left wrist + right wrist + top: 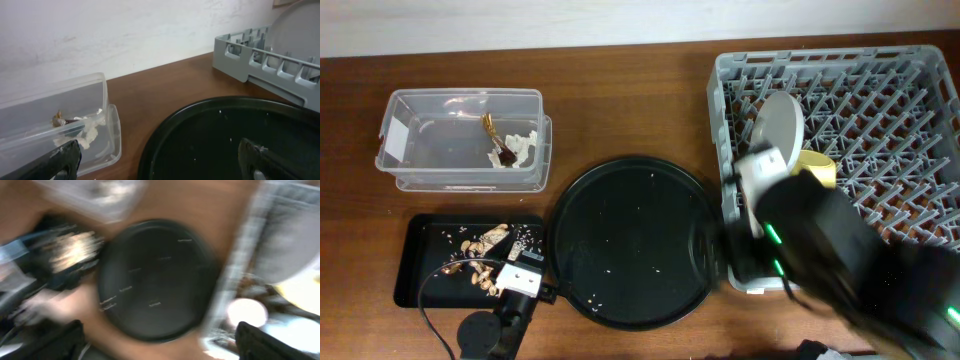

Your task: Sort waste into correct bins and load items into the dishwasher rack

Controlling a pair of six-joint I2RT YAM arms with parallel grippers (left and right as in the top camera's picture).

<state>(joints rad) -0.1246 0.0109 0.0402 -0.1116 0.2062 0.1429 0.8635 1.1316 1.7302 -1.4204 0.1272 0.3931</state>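
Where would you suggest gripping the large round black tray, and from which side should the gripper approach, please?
Probably its raised rim: the round black tray lies flat and wide, so only that thin edge fits between fingers. Come from the front-left, where the left gripper is open nearby; the right edge is hidden under the right arm and close to the dishwasher rack.

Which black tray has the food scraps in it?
The small rectangular tray, left of the big round tray. Brown scraps are piled towards its right end; the round tray holds only tiny pale specks.
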